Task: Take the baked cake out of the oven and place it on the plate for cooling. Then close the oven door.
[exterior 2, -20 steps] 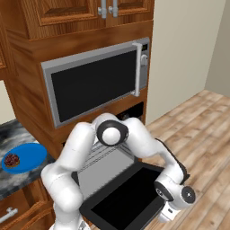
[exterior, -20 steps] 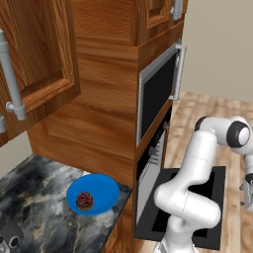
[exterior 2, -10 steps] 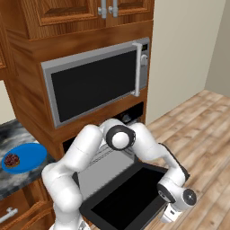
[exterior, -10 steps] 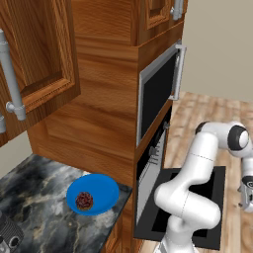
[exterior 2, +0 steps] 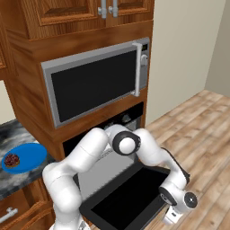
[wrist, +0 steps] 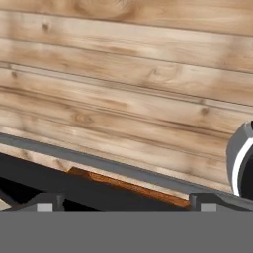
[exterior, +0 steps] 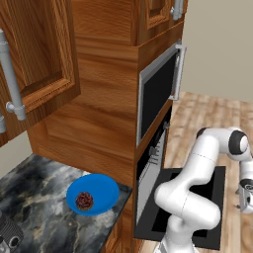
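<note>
The baked cake (exterior: 84,200) (exterior 2: 11,160), a small dark-brown lump, lies on the blue plate (exterior: 101,190) (exterior 2: 31,155) on the dark marble counter. The oven (exterior: 154,157) (exterior 2: 123,120) stands open, with its oven door (exterior: 215,179) (exterior 2: 121,202) folded down flat. My gripper (exterior: 245,200) (exterior 2: 172,216) (wrist: 126,202) hangs low beside the door's outer edge, open, with nothing between its fingers. In the hand view the door's silver bar handle (wrist: 99,163) runs across just ahead of the fingertips (wrist: 47,202), over wooden floor.
The silver-framed microwave (exterior: 158,91) (exterior 2: 96,83) sits above the oven in a wooden cabinet column. Upper cabinets (exterior: 34,54) hang over the marble counter (exterior: 34,188). Open wood floor (exterior 2: 202,130) stretches to the right of the door.
The arm's elbow has sunk and shifted slightly towards the door's outer edge; the hand has barely moved. The gripper stays open. Cake, plate and door are unchanged.
</note>
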